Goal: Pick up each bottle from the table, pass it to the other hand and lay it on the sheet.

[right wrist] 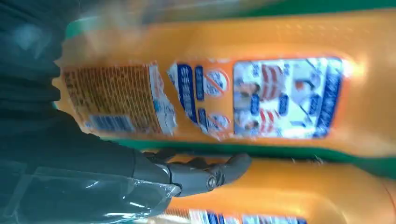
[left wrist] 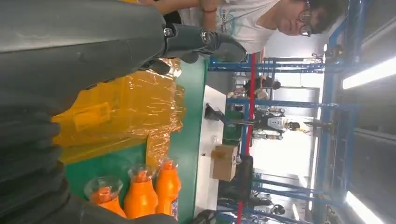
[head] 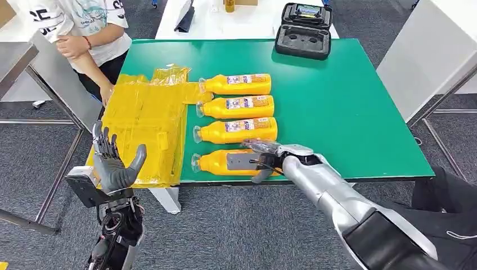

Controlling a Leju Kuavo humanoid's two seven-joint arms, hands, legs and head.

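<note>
In the head view's lower left, the left robot hand (head: pixel 115 163), dark grey, stands upright on its black forearm, palm open, fingers spread apart and holding nothing. From the lower right, the silver right arm (head: pixel 337 194) reaches toward the frame's centre; its right robot hand (head: pixel 264 160) lies palm-down, fingers open, grasp unclear.

A green-topped table (head: pixel 360 107) stood on grey carpet (head: pixel 236 230), carrying an open black case at its back edge, with a white table (head: pixel 208 22) just behind it. A person in a white shirt (head: pixel 84 28) stood at the green table's far left corner. Blue metal racking (left wrist: pixel 280 102) and bright ceiling strip lights (left wrist: pixel 369 74) showed beyond.
</note>
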